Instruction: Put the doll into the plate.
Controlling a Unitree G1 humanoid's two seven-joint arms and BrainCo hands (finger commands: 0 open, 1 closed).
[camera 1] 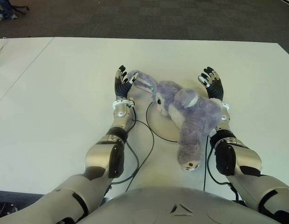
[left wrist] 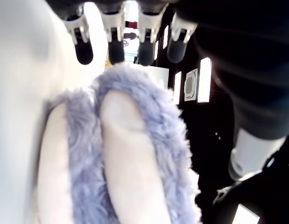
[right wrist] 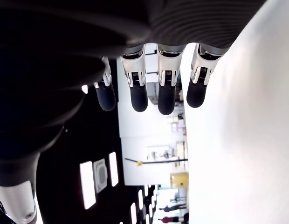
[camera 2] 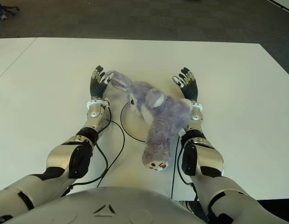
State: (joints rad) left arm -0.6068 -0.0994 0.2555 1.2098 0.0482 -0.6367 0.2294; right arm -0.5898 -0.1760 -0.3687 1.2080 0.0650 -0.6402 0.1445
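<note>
Left hand (camera 1: 122,82): fingers (left wrist: 115,43) extended and spread, gripping nothing; palm turned inward toward the doll. Just beyond the fingertips in the left wrist view, both long furry ears (left wrist: 130,154) of the doll, pale inner lining showing; whether ears touch fingertips, cannot tell.

Right hand (camera 1: 211,83): fingers (right wrist: 166,88) straight, slightly apart, empty; nothing between or against them in the right wrist view. Palm turned inward, facing the left hand across the doll.

Between the two hands: doll (camera 1: 186,116), a lavender plush rabbit, lying on its side. Head nearer the left fingers, both ears stretched out to the left fingertips; body running back along the inner side of the right forearm, foot (camera 1: 190,163) well behind both sets of fingers, toward the robot's torso.

Under the doll's head and upper body: plate (camera 1: 156,122), white, round, flat, its dark rim visible just behind the left wrist. Lower body and foot overhanging the plate's near edge.

Beneath all: table (camera 1: 65,93), white, extending outward past both sets of fingertips. Cables (camera 1: 142,140) trailing back from the wrists.
</note>
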